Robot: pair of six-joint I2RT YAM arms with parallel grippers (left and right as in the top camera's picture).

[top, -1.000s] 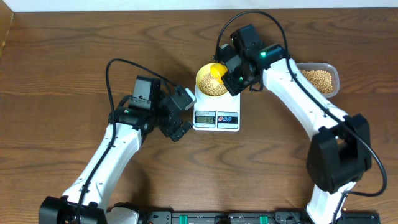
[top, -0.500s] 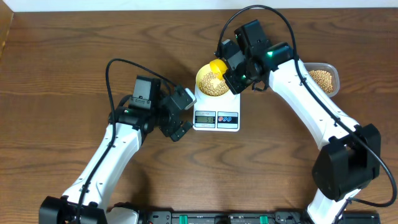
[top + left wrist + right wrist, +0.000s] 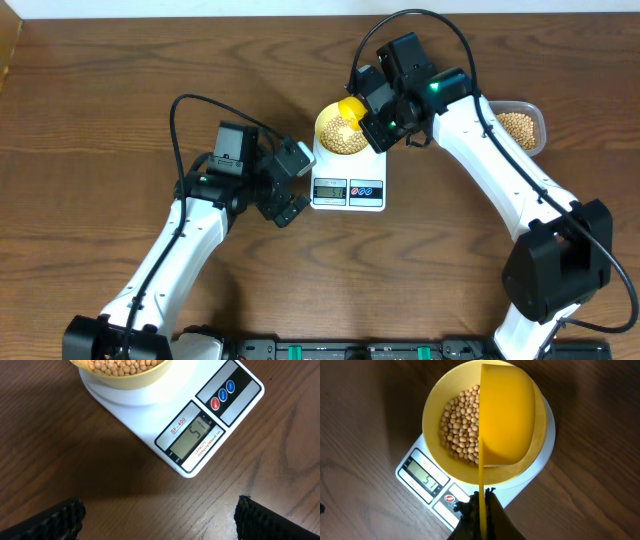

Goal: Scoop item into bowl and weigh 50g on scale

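The white scale (image 3: 348, 180) stands mid-table with the pale yellow bowl (image 3: 340, 128) on its platform, and tan beans (image 3: 460, 425) lie in the bowl. My right gripper (image 3: 483, 497) is shut on the thin handle of a yellow scoop (image 3: 506, 420), which hangs turned on its side over the bowl's right half. The scale's display (image 3: 192, 437) faces the left wrist camera, with the bowl's rim (image 3: 125, 370) at the top edge. My left gripper (image 3: 160, 515) hovers wide open over bare wood just left of the scale, holding nothing.
A clear plastic container (image 3: 518, 126) holding more beans sits at the right, behind the right arm. The table's back edge runs along the top of the overhead view. The left arm (image 3: 180, 250) stretches across the left front of the table.
The right arm has shifted slightly up and to the right, carrying the scoop a little higher over the bowl. The left arm has not moved.
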